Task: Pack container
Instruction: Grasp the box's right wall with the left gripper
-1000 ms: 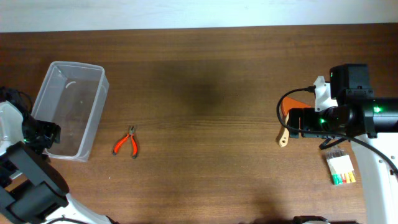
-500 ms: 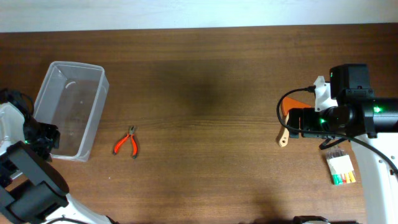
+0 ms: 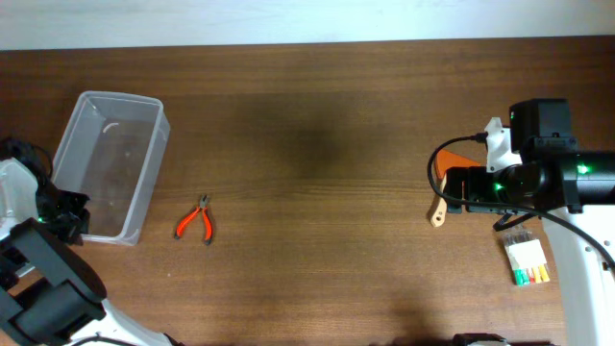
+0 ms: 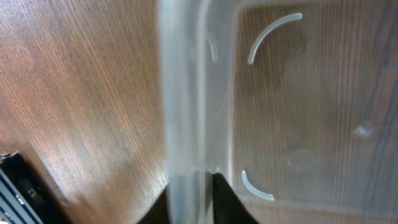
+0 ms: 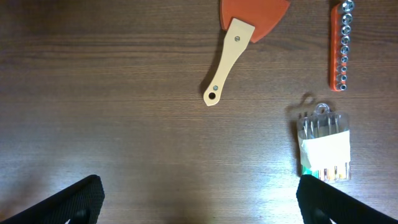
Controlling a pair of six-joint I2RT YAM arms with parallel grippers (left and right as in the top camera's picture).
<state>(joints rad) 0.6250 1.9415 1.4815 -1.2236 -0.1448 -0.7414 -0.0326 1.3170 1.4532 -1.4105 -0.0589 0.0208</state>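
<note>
The left gripper (image 3: pixel 63 209) clamps the near short wall of the container (image 3: pixel 108 163) at the left end of the wooden table (image 3: pixel 317 115). One finger sits inside the rim and one outside, a hold that looks meant for dragging or steadying the tub rather than lifting it. The container is clear, colourless plastic, rectangular with rounded corners and a raised rim. The wood grain shows through its floor, and nothing lies in it, so packing appears not to have begun. Red-handled pliers (image 3: pixel 195 220) lie on the wood near the tub's right side, apart from it. Across the table, the right gripper (image 5: pixel 202 205) hangs with fingers spread wide and empty beside the far cluster of goods: an orange scraper (image 5: pixel 239 28) with a pale wooden handle, an orange rail of sockets (image 5: pixel 340 46) and a clear pack of small tools (image 5: pixel 322 146). It is likely placed there to pick one up.
</note>
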